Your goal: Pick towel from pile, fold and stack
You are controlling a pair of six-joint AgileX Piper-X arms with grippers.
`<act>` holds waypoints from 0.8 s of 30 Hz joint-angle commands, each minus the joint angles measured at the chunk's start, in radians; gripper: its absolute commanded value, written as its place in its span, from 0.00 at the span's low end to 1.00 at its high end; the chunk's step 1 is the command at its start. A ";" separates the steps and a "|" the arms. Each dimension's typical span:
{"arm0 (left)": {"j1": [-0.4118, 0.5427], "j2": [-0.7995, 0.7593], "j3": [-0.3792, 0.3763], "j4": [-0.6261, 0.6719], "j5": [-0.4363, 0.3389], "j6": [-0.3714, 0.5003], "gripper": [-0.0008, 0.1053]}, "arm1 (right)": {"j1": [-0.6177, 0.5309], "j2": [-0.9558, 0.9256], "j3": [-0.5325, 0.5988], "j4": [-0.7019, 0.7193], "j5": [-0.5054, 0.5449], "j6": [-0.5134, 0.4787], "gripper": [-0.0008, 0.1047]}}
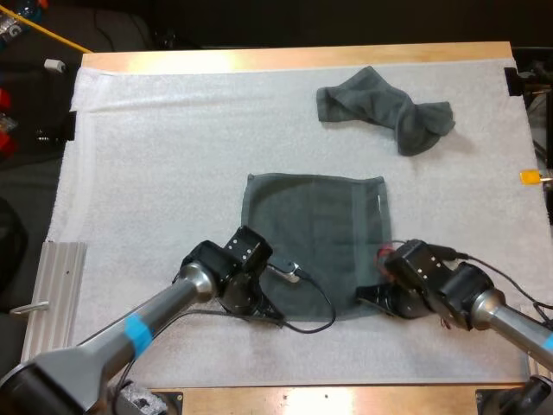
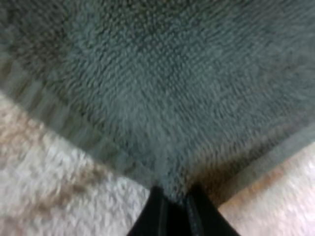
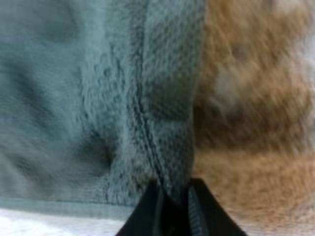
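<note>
Two towels: flat towel [image 1: 315, 233], crumpled towel [image 1: 380, 108].

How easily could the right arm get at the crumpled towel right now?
Probably not yet: the right gripper is shut on a near corner of the spread towel. Nothing stands on the white mat between it and the crumpled towel, so after letting go the way looks free.

Silver arms [image 1: 164, 307] with blue bands carry black left tool [image 2: 176, 194] and right tool [image 3: 174, 189].
</note>
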 commanded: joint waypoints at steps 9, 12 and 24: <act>-0.005 -0.196 -0.001 0.185 -0.014 0.082 0.01 | -0.002 -0.104 -0.132 0.179 0.001 -0.114 0.01; -0.005 -0.222 -0.001 0.214 -0.014 0.088 0.01 | 0.001 -0.121 -0.149 0.241 -0.033 -0.117 0.01; -0.005 -0.269 -0.009 0.250 0.025 0.125 0.01 | 0.080 -0.160 -0.150 0.278 -0.108 -0.086 0.01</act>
